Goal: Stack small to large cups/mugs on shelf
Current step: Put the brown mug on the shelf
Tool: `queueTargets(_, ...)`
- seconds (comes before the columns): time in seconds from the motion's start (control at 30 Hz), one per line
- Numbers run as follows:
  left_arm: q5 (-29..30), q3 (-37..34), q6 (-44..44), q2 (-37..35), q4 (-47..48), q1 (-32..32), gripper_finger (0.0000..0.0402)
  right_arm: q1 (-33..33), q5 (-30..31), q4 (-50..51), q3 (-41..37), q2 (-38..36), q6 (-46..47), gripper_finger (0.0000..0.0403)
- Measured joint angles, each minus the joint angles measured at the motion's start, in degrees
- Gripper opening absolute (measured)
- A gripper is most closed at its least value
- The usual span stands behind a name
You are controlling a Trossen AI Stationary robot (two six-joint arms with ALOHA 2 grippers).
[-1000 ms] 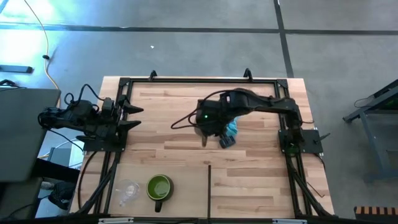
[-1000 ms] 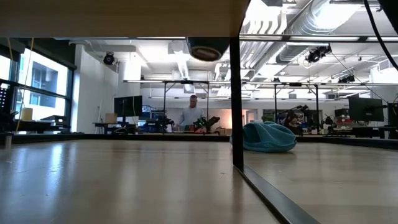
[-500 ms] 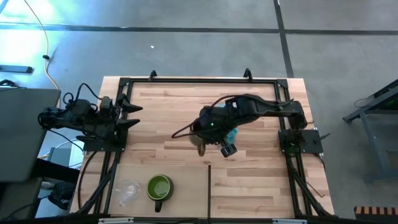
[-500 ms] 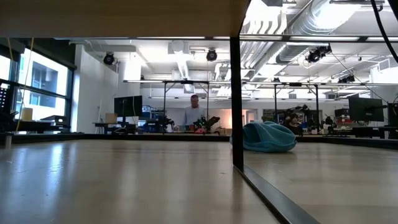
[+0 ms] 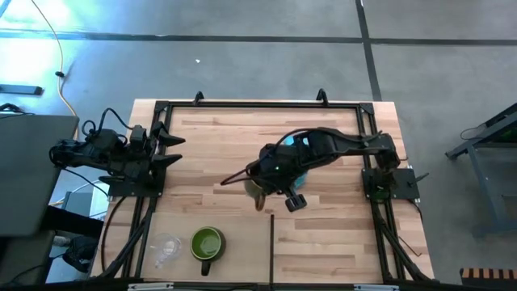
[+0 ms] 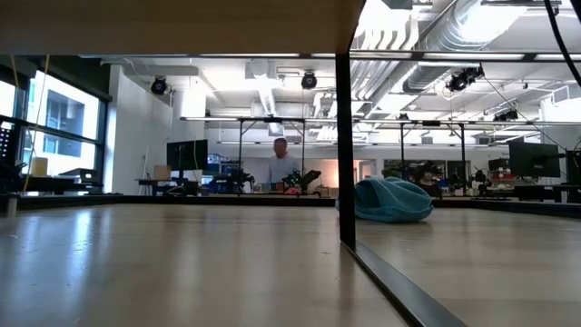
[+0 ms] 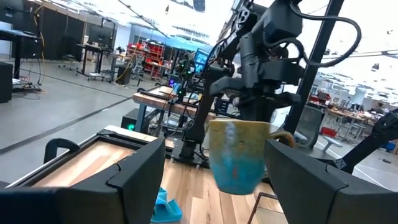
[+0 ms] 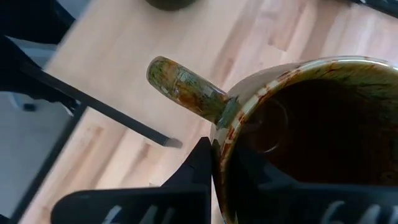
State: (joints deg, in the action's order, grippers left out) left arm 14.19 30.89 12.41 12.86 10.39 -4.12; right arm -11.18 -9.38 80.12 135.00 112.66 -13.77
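Note:
My right gripper (image 5: 265, 184) is shut on the brown mug (image 5: 257, 192) above the middle of the table top, behind the pale wooden shelf panel (image 5: 339, 234), just beyond the far end of its dark seam (image 5: 272, 238). The left wrist view shows the mug (image 7: 237, 155) upright in the air. The green mug (image 5: 207, 243) and the tiny clear cup (image 5: 167, 250) stand on their bases near the front left edge. My left gripper (image 5: 173, 151) is open and empty at the table's left side. My right gripper holds the brown mug by its rim and wall (image 8: 219, 152) right beside the handle (image 8: 183, 84). One finger (image 8: 200, 163) is outside the wall; the other seems to be inside the dark hollow. The fingers come from above, pointing down. The mug hangs upright, clear of the table top.
A light-blue cloth (image 5: 300, 167) lies on the table top under the right arm and also shows in the low view (image 6: 392, 200). Black frame rails (image 5: 258, 105) run around the table. A person stands in the room far behind (image 6: 281, 163).
My right gripper has carried the brown mug toward the table's near edge, away from the light-blue cloth, which has stayed put. The mug has stayed upright and clear of the table top, and its bottom has left the top of the low view.

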Motion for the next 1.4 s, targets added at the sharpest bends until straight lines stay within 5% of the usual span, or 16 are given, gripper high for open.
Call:
queueTargets(0.83,0.11,0.00,4.18,0.04,3.76,-0.02,0.0262,-7.72,-3.90,0.62,-0.07,2.06,7.21,0.0005)
queueTargets(1.4,0.05,0.00,4.36,0.02,6.73,-0.02,0.0262,-7.21,-3.85,-8.51,-0.02,2.86,10.26,0.0005)
